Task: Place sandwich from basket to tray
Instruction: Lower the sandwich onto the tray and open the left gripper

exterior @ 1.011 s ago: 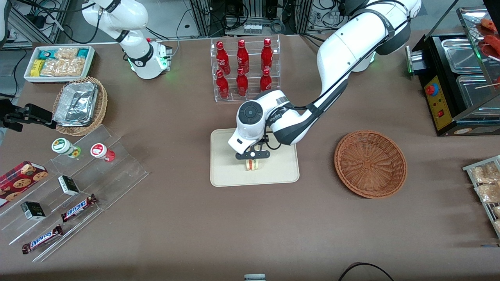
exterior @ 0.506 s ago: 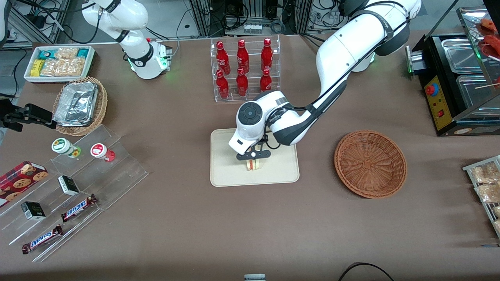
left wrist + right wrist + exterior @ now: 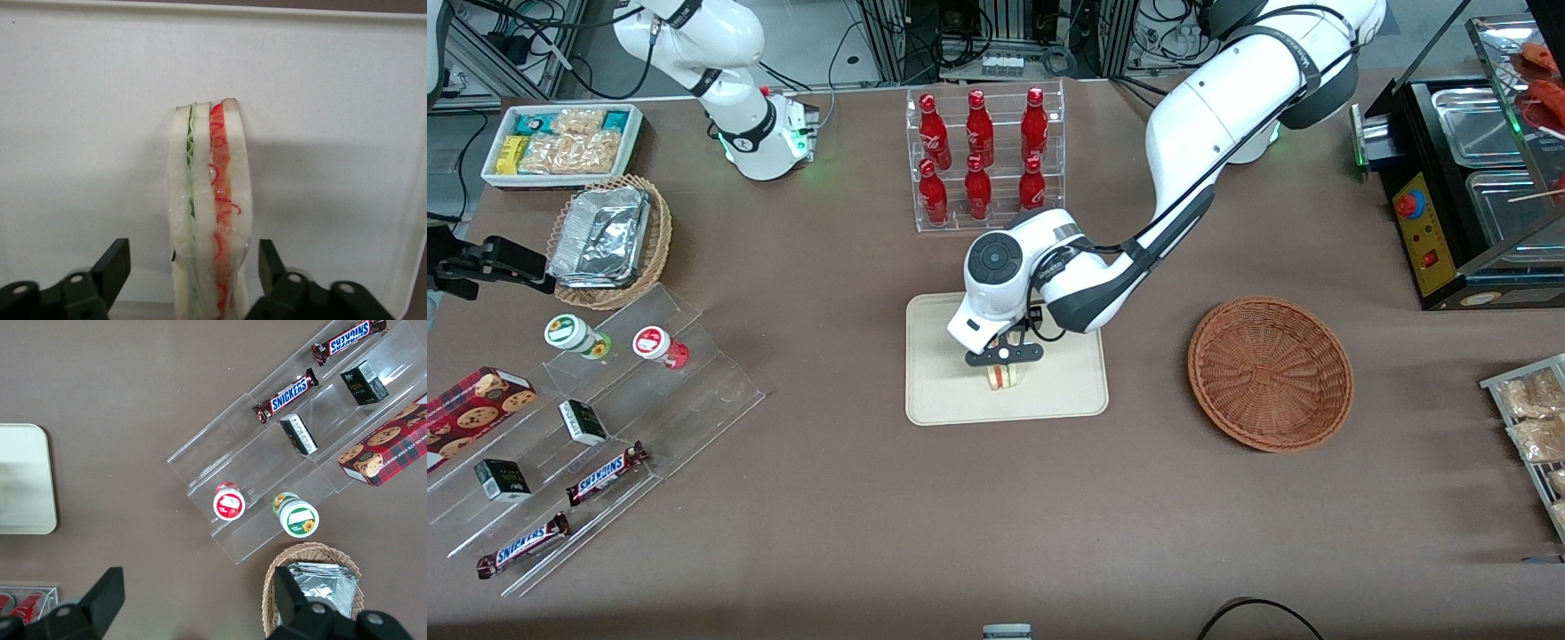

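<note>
The sandwich [image 3: 1002, 377] stands on its edge on the cream-beige tray [image 3: 943, 391], its red, green and white layers showing in the left wrist view [image 3: 210, 200]. My left gripper [image 3: 1003, 357] is just above it, open, with a finger [image 3: 112, 267] on each side of the sandwich and a gap to each. The reddish-brown wicker basket [image 3: 1270, 372] sits beside the tray toward the working arm's end and holds nothing. The tray's corner also shows in the right wrist view [image 3: 27, 480].
A clear rack of red bottles [image 3: 983, 156] stands farther from the front camera than the tray. A tan basket with foil containers [image 3: 609, 240], a white snack bin [image 3: 560, 142] and a clear stepped display [image 3: 605, 427] lie toward the parked arm's end. A black appliance [image 3: 1467, 187] lies toward the working arm's end.
The left gripper has opened above the sandwich, which stays standing on the tray. Nothing else has moved.
</note>
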